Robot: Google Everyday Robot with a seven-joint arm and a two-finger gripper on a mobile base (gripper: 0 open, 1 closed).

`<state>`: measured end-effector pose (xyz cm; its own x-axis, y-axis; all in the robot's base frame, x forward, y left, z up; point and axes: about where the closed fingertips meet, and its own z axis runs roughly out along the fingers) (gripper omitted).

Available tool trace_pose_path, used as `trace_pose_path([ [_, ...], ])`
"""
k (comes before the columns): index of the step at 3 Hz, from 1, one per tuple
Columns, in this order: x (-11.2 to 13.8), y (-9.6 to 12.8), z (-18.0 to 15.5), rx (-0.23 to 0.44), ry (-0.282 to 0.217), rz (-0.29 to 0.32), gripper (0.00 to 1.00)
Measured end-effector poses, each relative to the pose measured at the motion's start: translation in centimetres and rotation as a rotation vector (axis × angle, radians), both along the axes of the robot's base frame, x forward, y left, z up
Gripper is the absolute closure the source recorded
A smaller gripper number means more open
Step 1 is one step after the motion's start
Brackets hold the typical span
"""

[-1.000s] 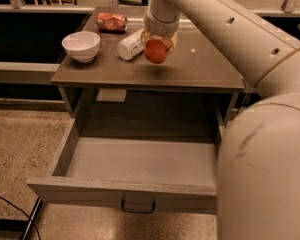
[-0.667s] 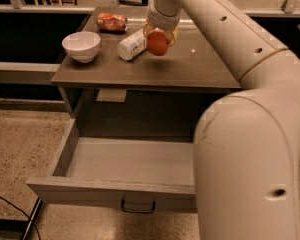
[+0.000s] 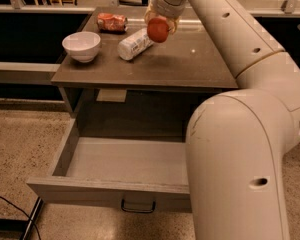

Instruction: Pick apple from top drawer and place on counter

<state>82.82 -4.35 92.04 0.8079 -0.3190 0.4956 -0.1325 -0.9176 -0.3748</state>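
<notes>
My gripper (image 3: 159,25) is opening around the red-orange apple (image 3: 158,30) above the far middle of the brown-grey counter (image 3: 180,61). The apple hangs just right of a lying white bottle. The top drawer (image 3: 125,161) is pulled out below the counter. Its flat grey bottom is bare and its dark handle (image 3: 138,206) shows on the front. My large white arm (image 3: 240,134) fills the right side and hides the drawer's right end.
A white bowl (image 3: 82,45) stands at the counter's left. A white bottle (image 3: 135,43) lies on its side near the middle. A crushed red-orange can (image 3: 112,22) lies at the back left. A dark cable runs across the speckled floor at lower left.
My gripper has carried the apple farther back over the counter, toward its far edge. My arm now covers more of the right side of the view.
</notes>
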Motion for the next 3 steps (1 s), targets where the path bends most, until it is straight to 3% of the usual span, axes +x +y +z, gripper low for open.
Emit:
trace_pose_path([
  [1,-0.7,0.8,-4.6,-0.034,0.077,0.014,0.11],
  [2,-2.2,2.1,-10.1,-0.054,0.148,0.047,0.00],
  [3,-2.4,2.3,-9.4,-0.052,0.156,0.038,0.00],
])
